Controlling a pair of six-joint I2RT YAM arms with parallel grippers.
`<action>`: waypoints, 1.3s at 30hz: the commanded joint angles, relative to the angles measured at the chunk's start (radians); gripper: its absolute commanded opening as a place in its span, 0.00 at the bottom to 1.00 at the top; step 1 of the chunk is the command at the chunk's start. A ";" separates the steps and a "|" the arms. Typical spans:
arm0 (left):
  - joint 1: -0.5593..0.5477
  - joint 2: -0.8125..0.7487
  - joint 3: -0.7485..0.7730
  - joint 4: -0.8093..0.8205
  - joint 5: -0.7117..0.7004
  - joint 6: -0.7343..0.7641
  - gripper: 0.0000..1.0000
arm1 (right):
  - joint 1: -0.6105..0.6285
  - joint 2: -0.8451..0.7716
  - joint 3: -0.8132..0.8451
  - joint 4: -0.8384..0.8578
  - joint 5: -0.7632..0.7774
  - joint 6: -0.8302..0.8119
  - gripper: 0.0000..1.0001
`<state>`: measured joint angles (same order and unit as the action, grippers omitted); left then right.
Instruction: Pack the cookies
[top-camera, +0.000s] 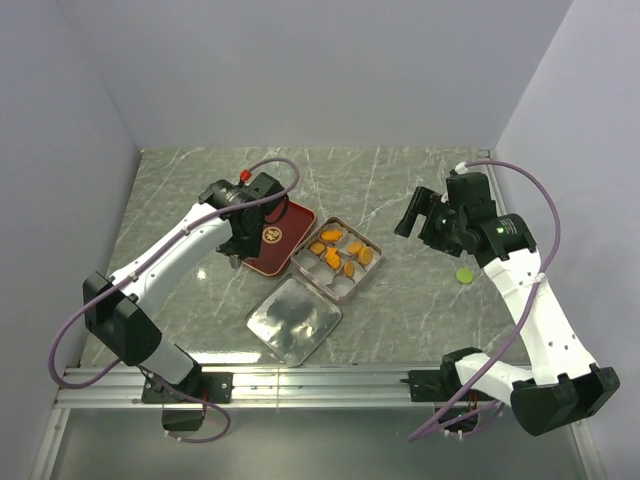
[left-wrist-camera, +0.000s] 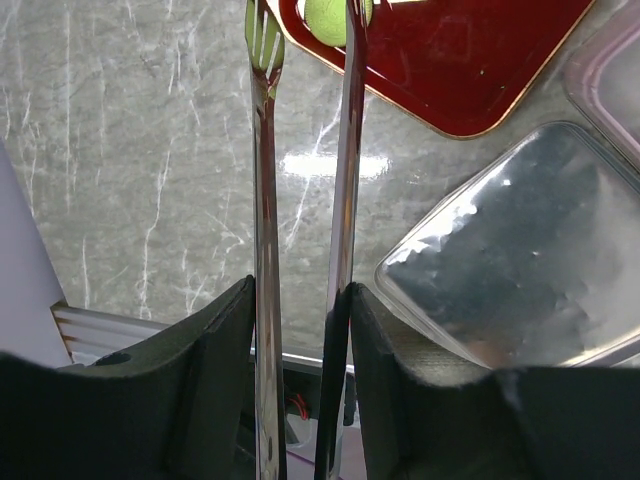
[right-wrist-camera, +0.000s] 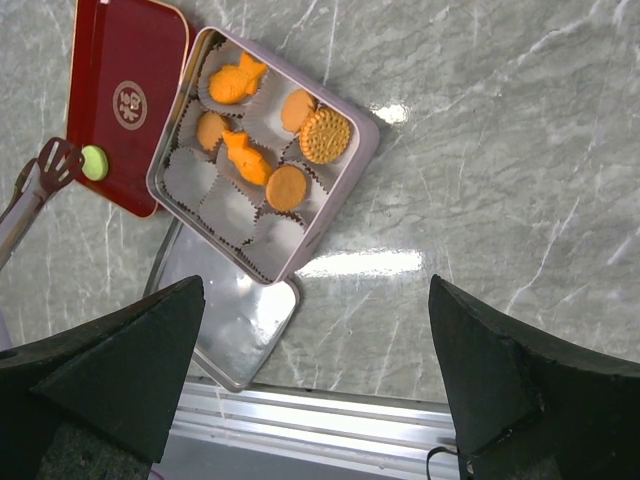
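Several orange cookies (right-wrist-camera: 247, 158), round and fish-shaped, lie in paper cups inside the pink tin (right-wrist-camera: 362, 150), also visible from above (top-camera: 352, 286). My left gripper (left-wrist-camera: 300, 290) is shut on metal tongs (left-wrist-camera: 262, 250). The tong tips are beside a green cookie (left-wrist-camera: 325, 20) at the edge of the red tray (left-wrist-camera: 470, 60). That green cookie (right-wrist-camera: 94, 162) also shows in the right wrist view. It is not lifted off the tray. My right gripper (right-wrist-camera: 316, 290) hangs open and empty above the table, right of the tin. A second green cookie (top-camera: 464, 274) lies on the table under the right arm.
The tin's silver lid (top-camera: 294, 320) lies flat just in front of the tin, near the table's front rail (top-camera: 300, 378). The red tray (top-camera: 285, 235) touches the tin's left side. Grey walls close in the left, back and right.
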<state>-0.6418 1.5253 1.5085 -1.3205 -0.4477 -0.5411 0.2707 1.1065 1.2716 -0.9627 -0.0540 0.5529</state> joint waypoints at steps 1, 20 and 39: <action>0.014 0.019 0.010 0.021 -0.026 0.018 0.47 | 0.009 0.009 0.034 0.018 0.002 -0.002 1.00; 0.068 0.087 0.099 0.061 0.056 0.070 0.43 | 0.009 0.058 0.075 0.019 0.019 -0.010 1.00; 0.034 0.078 0.058 0.009 0.000 0.024 0.43 | 0.024 0.066 0.081 0.018 0.022 -0.019 1.00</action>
<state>-0.6064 1.6173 1.5837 -1.3052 -0.4175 -0.5026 0.2840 1.1786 1.3090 -0.9607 -0.0456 0.5484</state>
